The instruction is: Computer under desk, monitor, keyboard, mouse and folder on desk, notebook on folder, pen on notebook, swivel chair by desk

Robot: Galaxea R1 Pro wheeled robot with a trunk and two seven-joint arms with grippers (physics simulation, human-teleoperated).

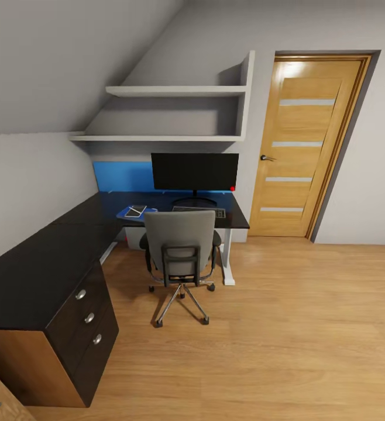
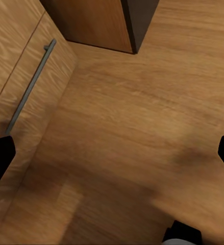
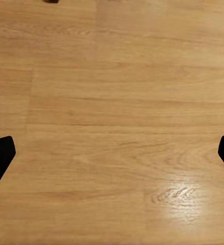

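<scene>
The black-topped desk [image 1: 52, 257] runs along the left wall and turns under the shelves. At its far end the monitor [image 1: 194, 171] stands upright. Part of the keyboard [image 1: 219, 211] shows in front of it, past the chair back. The blue folder [image 1: 124, 214] lies on the desk left of the keyboard, with the grey notebook [image 1: 137, 210] on top. The swivel chair [image 1: 181, 251] is at the desk, its back towards me. I cannot make out the mouse, pen or computer. My left gripper [image 2: 112, 158] and right gripper [image 3: 112, 155] are open over bare floor.
The black drawer unit [image 1: 84, 327] with round knobs is near left. A light-wood cabinet [image 2: 20, 61] with a grey bar handle [image 2: 30, 87] is close to my left gripper. A wooden door [image 1: 306, 146] is shut at the right. A pale grey box [image 1: 135, 237] sits under the desk.
</scene>
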